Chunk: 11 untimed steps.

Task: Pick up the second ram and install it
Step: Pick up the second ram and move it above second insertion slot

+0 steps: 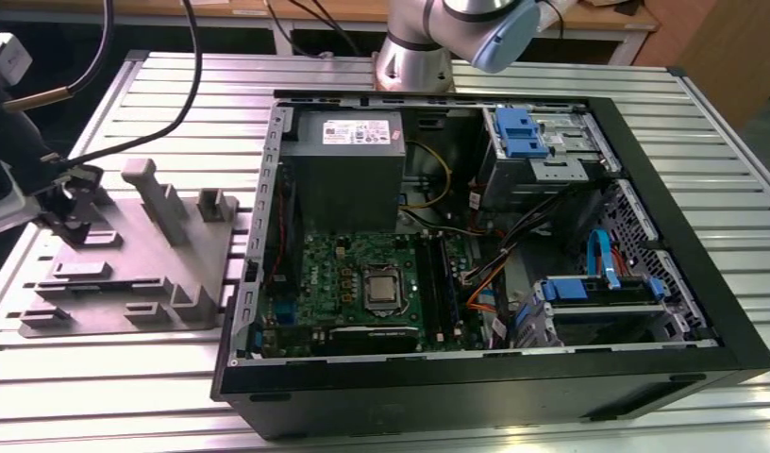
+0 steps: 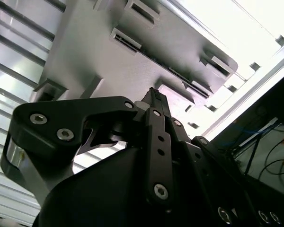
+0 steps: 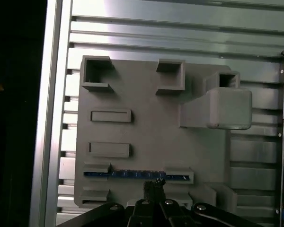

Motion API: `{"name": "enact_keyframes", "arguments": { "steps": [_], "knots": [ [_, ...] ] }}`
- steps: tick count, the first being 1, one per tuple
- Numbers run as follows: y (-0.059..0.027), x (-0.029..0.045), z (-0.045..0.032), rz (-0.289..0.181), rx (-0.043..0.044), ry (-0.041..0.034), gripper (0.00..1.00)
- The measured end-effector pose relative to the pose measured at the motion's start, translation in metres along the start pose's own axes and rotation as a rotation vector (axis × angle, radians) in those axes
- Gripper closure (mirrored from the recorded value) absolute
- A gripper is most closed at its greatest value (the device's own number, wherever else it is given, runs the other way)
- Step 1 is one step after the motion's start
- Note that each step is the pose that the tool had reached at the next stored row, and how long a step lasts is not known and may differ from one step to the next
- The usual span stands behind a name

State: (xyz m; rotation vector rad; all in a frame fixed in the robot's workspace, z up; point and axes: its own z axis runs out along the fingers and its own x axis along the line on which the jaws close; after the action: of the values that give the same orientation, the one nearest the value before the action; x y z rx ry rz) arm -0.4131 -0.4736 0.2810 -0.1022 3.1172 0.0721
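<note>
The second ram (image 3: 128, 174) is a thin bluish stick standing on edge in a slot of the gray fixture plate (image 3: 146, 127). In the first wrist view my gripper (image 3: 154, 186) hovers just beside the stick's middle, its dark fingertips pressed together with nothing between them. The second wrist view has the shut gripper (image 2: 152, 93) pointing down at the plate (image 2: 99, 52). From the exterior view, my gripper (image 1: 73, 225) hangs over the far-left part of the fixture plate (image 1: 146, 274).
The open black computer case (image 1: 486, 377) lies on the slatted metal table (image 1: 133, 377), to the exterior view's right of the plate. Inside are the green motherboard (image 1: 347, 283), a gray power-supply box (image 1: 347, 160), blue drive brackets (image 1: 517, 132) and loose cables. One tall post rises from the plate.
</note>
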Motion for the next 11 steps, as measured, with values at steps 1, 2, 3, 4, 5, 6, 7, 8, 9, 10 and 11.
{"name": "enact_keyframes", "arguments": {
  "steps": [1, 2, 3, 4, 5, 6, 7, 8, 9, 10, 11],
  "knots": [
    [0.0, 0.0, 0.0008, -0.019, -0.0004, 0.0008, 0.9],
    [-0.0001, 0.0, 0.0015, -0.037, -0.0009, 0.0015, 0.9],
    [-0.0001, 0.0, 0.0022, -0.054, -0.0014, 0.0024, 0.9],
    [-0.0001, 0.0, 0.0029, -0.073, -0.0018, 0.0032, 0.9],
    [-0.0002, 0.0001, 0.0035, -0.092, -0.0022, 0.0041, 0.9],
    [-0.0002, 0.0, 0.0041, -0.11, -0.0026, 0.0049, 0.9],
    [-0.0002, 0.0001, 0.0046, -0.128, -0.0031, 0.0058, 0.9],
    [-0.0002, 0.0001, 0.0052, -0.146, -0.0035, 0.0066, 0.9],
    [-0.0003, 0.0001, 0.0058, -0.164, -0.0039, 0.0074, 0.9],
    [-0.0003, 0.0001, 0.0064, -0.182, -0.0043, 0.0082, 0.9],
    [-0.0003, 0.0001, 0.0069, -0.2, -0.0047, 0.0091, 0.9]
  ]
}}
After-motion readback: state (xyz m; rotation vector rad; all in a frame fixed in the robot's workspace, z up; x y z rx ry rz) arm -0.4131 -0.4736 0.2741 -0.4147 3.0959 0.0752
